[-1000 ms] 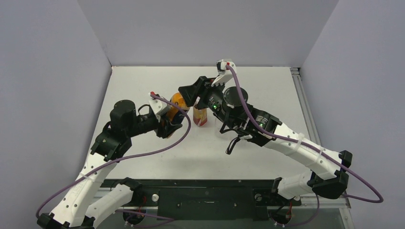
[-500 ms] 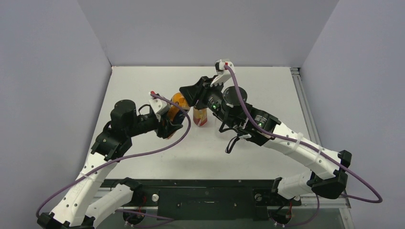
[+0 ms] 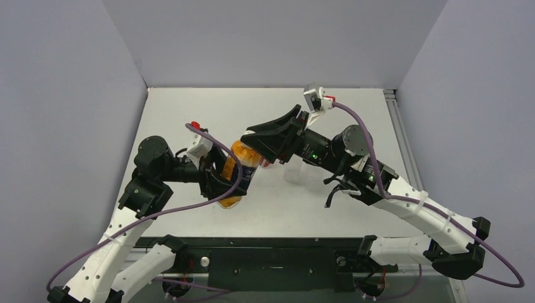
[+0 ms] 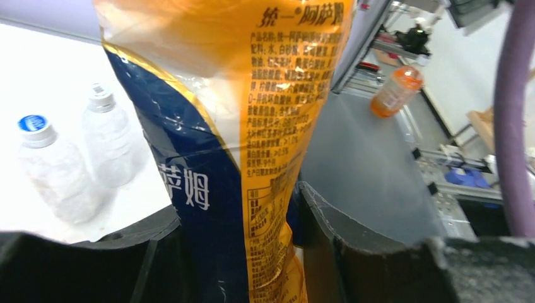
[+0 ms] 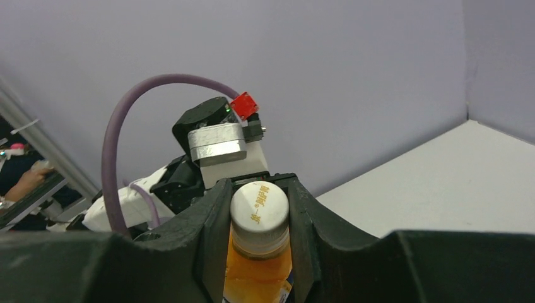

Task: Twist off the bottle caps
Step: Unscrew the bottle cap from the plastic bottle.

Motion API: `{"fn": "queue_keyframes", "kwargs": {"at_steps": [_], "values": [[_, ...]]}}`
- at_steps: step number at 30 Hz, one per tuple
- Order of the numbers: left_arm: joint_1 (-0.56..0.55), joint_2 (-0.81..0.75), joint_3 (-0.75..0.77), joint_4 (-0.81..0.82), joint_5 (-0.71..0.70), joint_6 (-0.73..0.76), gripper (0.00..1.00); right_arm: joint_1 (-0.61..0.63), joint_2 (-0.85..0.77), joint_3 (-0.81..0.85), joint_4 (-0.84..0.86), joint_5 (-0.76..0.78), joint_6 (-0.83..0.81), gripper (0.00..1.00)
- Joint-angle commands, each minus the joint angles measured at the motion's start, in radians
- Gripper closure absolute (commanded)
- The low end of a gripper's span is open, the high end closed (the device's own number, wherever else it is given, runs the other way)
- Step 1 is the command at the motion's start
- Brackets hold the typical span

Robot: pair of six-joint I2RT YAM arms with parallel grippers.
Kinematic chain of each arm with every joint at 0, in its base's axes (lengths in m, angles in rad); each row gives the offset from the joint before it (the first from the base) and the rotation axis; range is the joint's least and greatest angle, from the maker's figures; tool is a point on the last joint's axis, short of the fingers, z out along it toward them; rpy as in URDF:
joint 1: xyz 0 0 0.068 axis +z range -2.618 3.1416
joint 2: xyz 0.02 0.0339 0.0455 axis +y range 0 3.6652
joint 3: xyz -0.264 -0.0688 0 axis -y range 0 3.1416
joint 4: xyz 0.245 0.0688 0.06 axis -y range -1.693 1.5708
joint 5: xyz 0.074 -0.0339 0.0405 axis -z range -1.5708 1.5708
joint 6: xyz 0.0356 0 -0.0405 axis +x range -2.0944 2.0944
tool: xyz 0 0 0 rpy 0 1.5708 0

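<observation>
The orange bottle with a dark blue label is held tilted above the table. My left gripper is shut on its body, a finger on each side of the label. The bottle's white cap sits between the fingers of my right gripper, which is shut on it from the right. Two clear bottles stand on the table, one with a blue cap, one with a white cap. A bit of the reddish-brown bottle shows under my right gripper.
Grey walls enclose the white table on three sides. A metal rail runs along the right edge. In the left wrist view, a small orange bottle stands far off beyond a grey panel. Purple cables loop off both wrists.
My right gripper has shut on the cap. The orange bottle has been lifted and tilted toward the near side, both grippers moving with it. My right wrist has turned.
</observation>
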Motion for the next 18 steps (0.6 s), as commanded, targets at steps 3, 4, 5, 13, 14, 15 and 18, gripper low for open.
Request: {"fn": "queue_keyframes", "kwargs": {"at_steps": [3, 4, 5, 13, 14, 15, 18], "values": [[0.001, 0.001, 0.024, 0.160, 0.156, -0.173, 1.00, 0.020, -0.009, 0.056, 0.024, -0.287, -0.053, 1.00], [0.001, 0.001, 0.025, 0.161, 0.171, -0.184, 1.00, 0.020, -0.009, 0.064, -0.003, -0.294, -0.062, 1.00], [0.001, 0.001, 0.026, 0.162, 0.177, -0.185, 1.00, 0.021, -0.009, 0.075, -0.014, -0.301, -0.081, 1.00], [0.001, -0.004, 0.031, 0.083, 0.060, -0.100, 1.00, 0.037, -0.021, 0.115, -0.146, -0.106, -0.140, 0.36], [0.001, -0.005, 0.049, 0.038, 0.018, -0.009, 1.00, 0.052, -0.022, 0.121, -0.175, -0.063, -0.145, 0.33], [0.001, -0.006, 0.056, -0.032, -0.063, 0.031, 1.00, 0.060, -0.028, 0.129, -0.184, 0.034, -0.153, 0.28], [0.000, -0.017, 0.064, -0.109, -0.224, 0.170, 1.00, 0.112, -0.022, 0.163, -0.229, 0.305, -0.162, 0.21]]}}
